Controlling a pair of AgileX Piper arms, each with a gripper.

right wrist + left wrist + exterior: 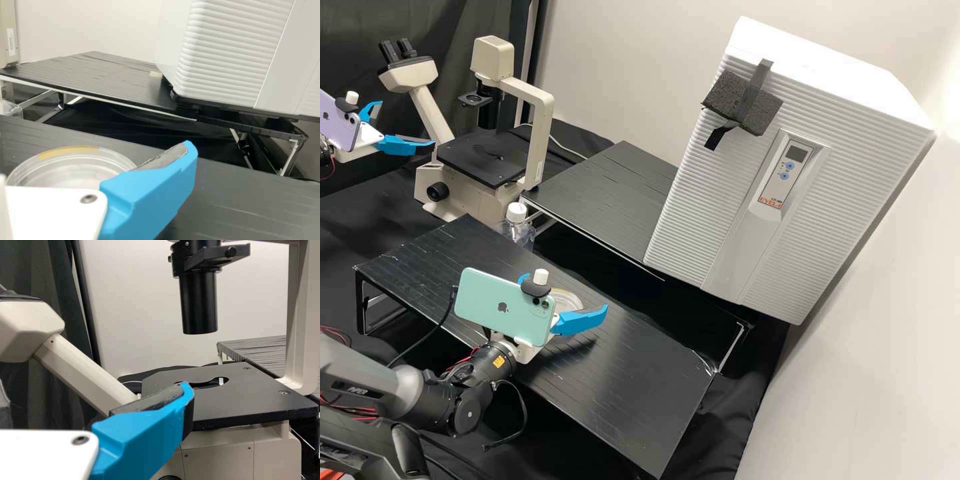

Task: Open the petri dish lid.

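My right gripper [565, 295] is open over the near black stand in the high view, fingers spread wide and nothing held. Partly hidden behind it, a clear round petri dish [568, 302] lies on the stand. In the right wrist view, the dish [70, 162] has a yellowish strip along its rim, and one blue finger of the gripper [150, 197] covers part of it; whether the lid sits on it, I cannot tell. At the high view's left edge, my left gripper [407, 123] is open before the microscope. The left wrist view has this gripper [147, 435] beside the microscope stage.
The near black stand [633, 387] holds the dish. Behind are a microscope [537, 133], a clear bottle with a white cap [516, 213] and a farther black stand [613, 200]. A large white ribbed incubator [693, 200] stands at the right.
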